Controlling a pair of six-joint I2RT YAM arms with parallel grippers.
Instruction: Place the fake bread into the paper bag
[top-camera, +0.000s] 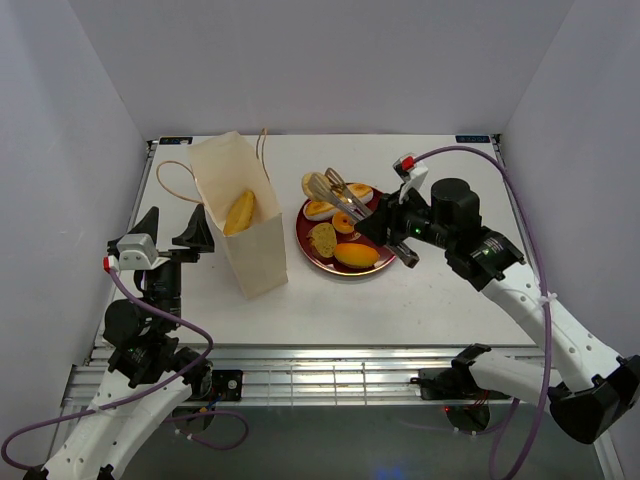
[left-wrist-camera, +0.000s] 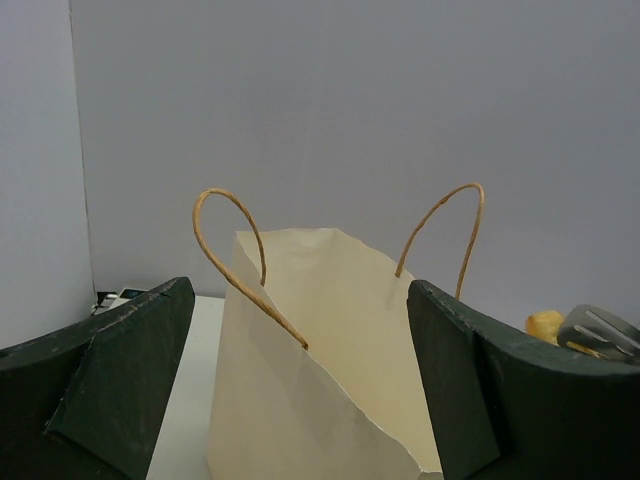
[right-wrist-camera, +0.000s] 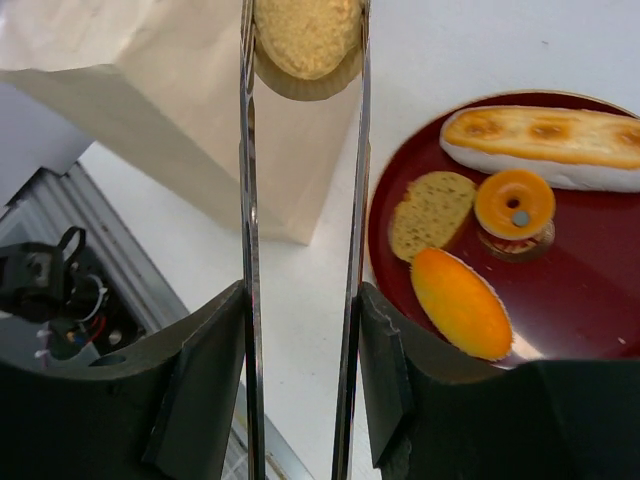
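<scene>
One bread slice (right-wrist-camera: 307, 35) pinched in tongs (right-wrist-camera: 248, 250) — right gripper (right-wrist-camera: 300, 330) clamps them.

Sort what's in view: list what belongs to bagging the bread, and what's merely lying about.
Job: paper bag, yellow bread inside it, tongs in the right gripper, round piece they pinch, baguette, ring donut, slice, oval roll.

Lying about: dark-red plate under the bread, purple cable.

I could read no text, label or number anywhere, neither on the paper bag (top-camera: 252, 250) nor the plate (top-camera: 303, 240).
</scene>
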